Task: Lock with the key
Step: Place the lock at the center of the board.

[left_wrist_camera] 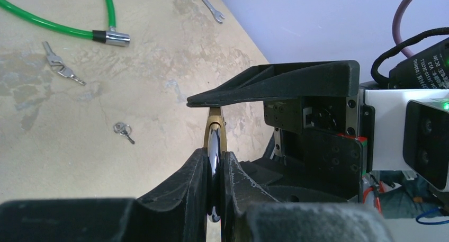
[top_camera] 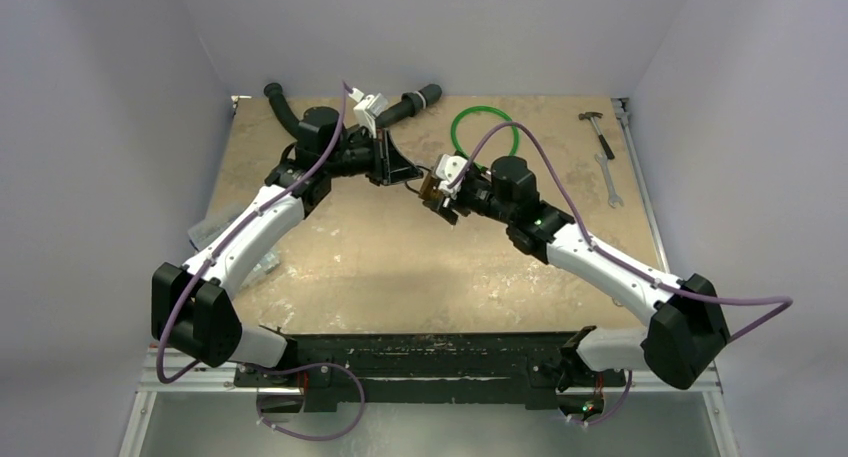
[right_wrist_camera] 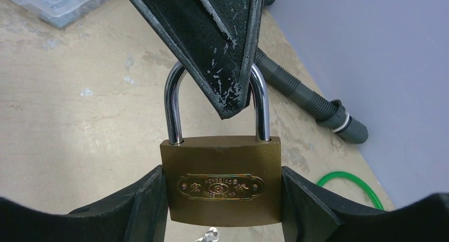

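Lock is up off the worktop, mid-rear, hanging between both arms, label facing my right wrist cam. Shackle has both legs seated in the body. Left pincer is clamped narrow on the shackle top. Right pincer has a finger flat against each side of the brass body, no gap I can see. Key lies loose on the worktop, apart from the lock. More keys sit near the green cable. Wrench and hammer are at right rear.
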Controlling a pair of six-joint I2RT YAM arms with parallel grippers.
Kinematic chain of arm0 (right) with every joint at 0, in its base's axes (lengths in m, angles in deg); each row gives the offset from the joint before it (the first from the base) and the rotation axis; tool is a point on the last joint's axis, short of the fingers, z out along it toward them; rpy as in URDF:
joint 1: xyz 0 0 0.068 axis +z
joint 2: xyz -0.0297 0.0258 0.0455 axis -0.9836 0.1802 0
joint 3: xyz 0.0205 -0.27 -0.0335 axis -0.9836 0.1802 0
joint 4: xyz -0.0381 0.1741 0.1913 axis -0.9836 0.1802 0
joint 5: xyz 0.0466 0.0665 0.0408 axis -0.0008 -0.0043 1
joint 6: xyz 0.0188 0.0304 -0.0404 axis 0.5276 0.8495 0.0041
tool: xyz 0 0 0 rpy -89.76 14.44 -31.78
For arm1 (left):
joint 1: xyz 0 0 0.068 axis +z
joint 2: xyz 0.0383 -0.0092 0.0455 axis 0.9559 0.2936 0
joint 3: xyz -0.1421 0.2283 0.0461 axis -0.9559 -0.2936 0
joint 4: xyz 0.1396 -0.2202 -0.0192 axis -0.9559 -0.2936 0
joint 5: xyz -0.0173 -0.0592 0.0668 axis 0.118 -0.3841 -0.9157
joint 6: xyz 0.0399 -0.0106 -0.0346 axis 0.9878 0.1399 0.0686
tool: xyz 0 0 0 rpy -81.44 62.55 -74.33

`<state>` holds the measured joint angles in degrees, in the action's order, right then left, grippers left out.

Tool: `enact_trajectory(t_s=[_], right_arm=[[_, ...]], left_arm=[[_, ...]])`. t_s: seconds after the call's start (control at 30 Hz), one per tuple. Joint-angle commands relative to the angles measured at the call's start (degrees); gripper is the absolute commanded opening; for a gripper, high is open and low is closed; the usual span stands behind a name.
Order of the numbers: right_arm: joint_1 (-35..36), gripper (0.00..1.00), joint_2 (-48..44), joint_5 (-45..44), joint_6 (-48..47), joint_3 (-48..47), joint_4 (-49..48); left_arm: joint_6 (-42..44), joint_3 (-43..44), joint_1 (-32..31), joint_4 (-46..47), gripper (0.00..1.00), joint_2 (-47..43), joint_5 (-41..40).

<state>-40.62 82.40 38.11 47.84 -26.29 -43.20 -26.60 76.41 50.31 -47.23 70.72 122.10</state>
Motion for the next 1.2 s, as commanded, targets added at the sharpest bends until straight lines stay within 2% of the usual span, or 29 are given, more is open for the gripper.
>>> enact_trajectory(t_s=[0.0,0.17,0.23,0.37,0.57,0.83,1.17], right_arm=[[0.1,0.14,-4.6,3.2,1.1,1.4,-1.0],[-3.8,0.11,-5.4,3.7,6.9,0.9,5.3],[-7.8,0.11,-5.2,4.5,10.5,0.8,9.4],[-13.3,0.12,-4.6,1.9,13.7,1.8,17.6],[-16.0,0.13,-0.2,-5.1,17.5,2.8,26.3],[-20.6,0.13,11.7,-7.4,19.7,-3.1,26.9],[-21.1,0.18,21.9,-8.6,20.1,-8.6,26.5]], left_arm=[[-1.1,1.0,0.1,6.1,0.08,-2.1,1.5],[-0.4,2.7,1.9,5.7,0.72,-2.3,1.2],[-0.5,3.2,4.2,6.2,0.88,-2.7,0.1],[2.5,3.6,6.5,5.6,0.95,-3.2,-3.3],[3.2,1.8,6.5,5.9,0.99,-3.1,-5.2],[3.6,1.4,6.5,5.6,1.0,-2.4,-5.4],[5.5,1.1,6.5,3.3,1.0,-2.4,-6.0]])
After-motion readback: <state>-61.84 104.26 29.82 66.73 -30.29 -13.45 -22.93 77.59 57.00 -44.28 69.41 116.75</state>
